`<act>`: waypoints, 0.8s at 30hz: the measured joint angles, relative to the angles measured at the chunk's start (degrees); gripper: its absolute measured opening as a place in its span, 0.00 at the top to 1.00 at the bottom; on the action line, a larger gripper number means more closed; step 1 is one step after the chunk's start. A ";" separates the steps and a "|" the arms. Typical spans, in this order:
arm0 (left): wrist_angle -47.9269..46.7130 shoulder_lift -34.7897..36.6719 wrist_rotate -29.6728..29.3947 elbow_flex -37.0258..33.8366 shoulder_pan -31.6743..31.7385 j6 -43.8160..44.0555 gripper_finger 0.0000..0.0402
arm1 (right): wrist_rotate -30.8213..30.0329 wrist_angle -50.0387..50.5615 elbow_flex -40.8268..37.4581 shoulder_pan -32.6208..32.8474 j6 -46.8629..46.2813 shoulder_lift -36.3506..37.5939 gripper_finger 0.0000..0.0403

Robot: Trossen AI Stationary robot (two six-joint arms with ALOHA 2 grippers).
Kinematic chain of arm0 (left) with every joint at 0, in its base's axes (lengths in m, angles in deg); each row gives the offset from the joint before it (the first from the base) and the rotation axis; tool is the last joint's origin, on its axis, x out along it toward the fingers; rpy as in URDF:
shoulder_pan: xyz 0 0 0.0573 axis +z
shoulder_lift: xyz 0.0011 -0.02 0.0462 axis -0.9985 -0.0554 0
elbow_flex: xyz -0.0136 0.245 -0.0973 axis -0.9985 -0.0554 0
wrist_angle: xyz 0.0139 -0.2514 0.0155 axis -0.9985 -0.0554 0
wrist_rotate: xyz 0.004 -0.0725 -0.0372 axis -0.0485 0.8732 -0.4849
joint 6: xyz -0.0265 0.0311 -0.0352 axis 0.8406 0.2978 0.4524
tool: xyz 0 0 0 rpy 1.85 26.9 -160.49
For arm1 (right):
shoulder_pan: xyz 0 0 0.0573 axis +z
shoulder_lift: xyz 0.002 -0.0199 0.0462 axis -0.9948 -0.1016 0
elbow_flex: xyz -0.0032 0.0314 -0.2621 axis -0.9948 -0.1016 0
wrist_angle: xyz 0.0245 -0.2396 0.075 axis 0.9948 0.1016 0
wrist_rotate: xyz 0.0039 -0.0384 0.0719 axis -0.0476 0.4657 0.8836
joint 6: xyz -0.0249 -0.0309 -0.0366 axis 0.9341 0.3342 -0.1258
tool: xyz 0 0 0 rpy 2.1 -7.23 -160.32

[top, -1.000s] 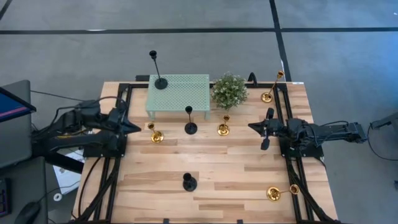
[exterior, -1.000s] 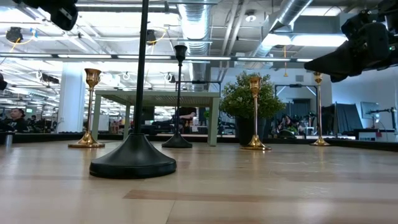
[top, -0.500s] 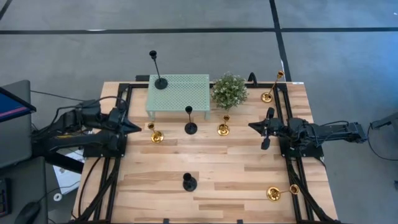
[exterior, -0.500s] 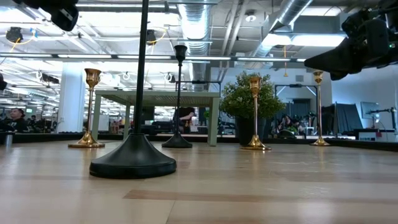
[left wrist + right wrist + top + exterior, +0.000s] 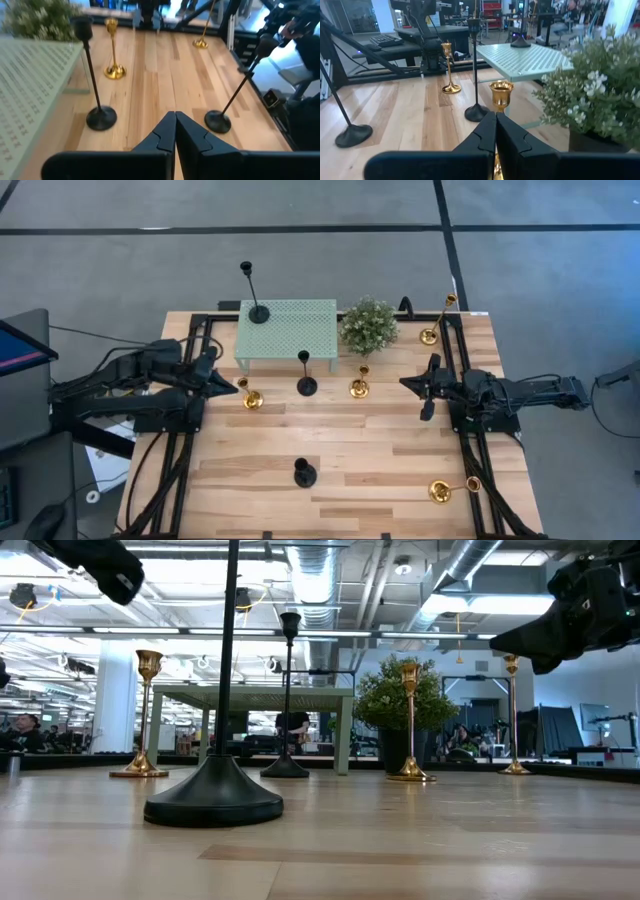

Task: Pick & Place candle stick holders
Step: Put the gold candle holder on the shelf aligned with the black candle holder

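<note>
Candle stick holders are scattered across the table [image 5: 380, 460] in the high view: a black one [image 5: 258, 310] on the mint-green little table [image 5: 300, 325] at upper centre, a gold one [image 5: 250, 396] just beside the left gripper [image 5: 232, 386], another gold one [image 5: 360, 386] below the plant [image 5: 369, 325]. Both the left gripper and the right gripper [image 5: 405, 383], centre right, are pinched closed and empty. Judging by looks, these are stiff, slick metal and top-heavy, so pinch the thin stem low, near the base

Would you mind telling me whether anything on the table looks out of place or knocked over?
The gold holder near the table's front right corner stands upright, and so do the other holders. Nothing stands out.
</note>
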 joint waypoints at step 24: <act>1.86 9.16 0.21 6.53 0.02 -0.50 0.98 | -24.05 19.53 12.68 0.00 -8.16 -0.17 1.00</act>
